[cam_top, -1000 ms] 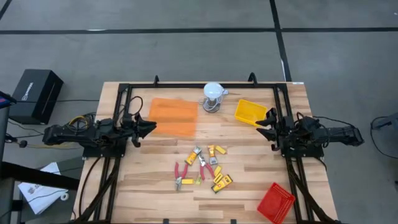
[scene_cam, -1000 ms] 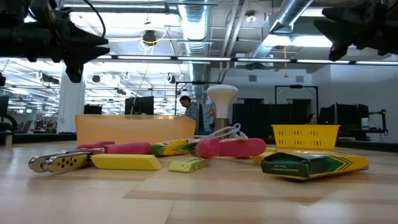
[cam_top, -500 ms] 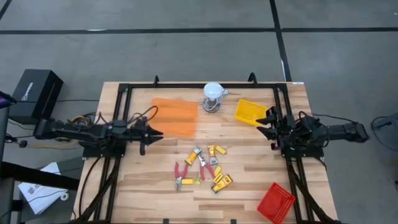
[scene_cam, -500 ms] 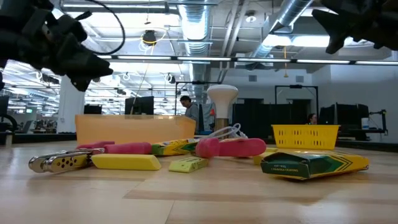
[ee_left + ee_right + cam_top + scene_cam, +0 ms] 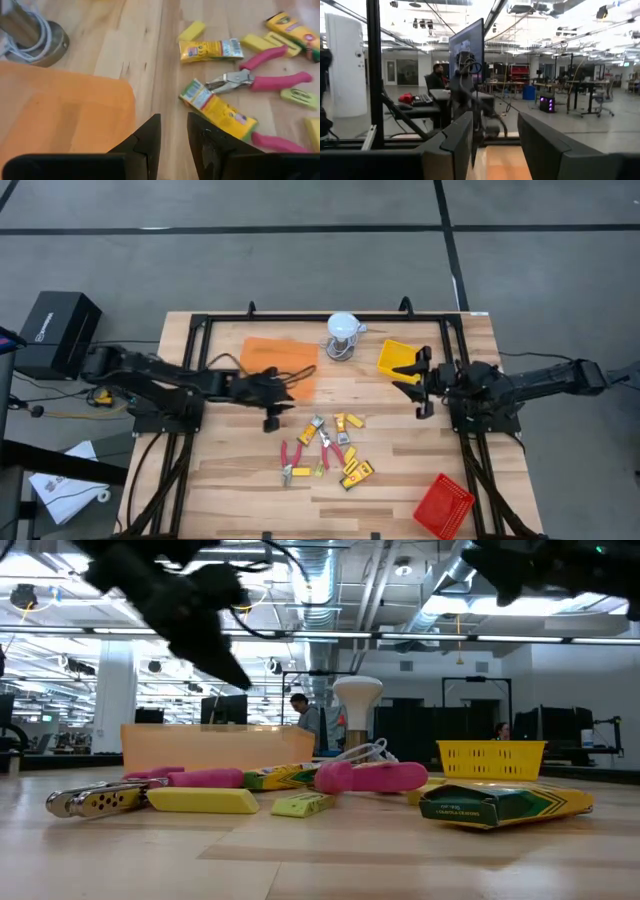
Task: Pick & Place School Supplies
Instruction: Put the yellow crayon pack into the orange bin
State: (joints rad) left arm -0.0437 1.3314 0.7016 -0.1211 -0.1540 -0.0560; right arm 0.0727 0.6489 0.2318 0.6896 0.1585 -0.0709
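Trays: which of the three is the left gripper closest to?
The orange tray. The left gripper hangs at its front right corner, while the yellow tray sits across by the right gripper and the red tray lies at the table's front right corner.

Pale wood worktop w/ black frame. Orange tray, yellow tray, red tray. Yellow packets w/ dark labels, red-handled tools, white dome.
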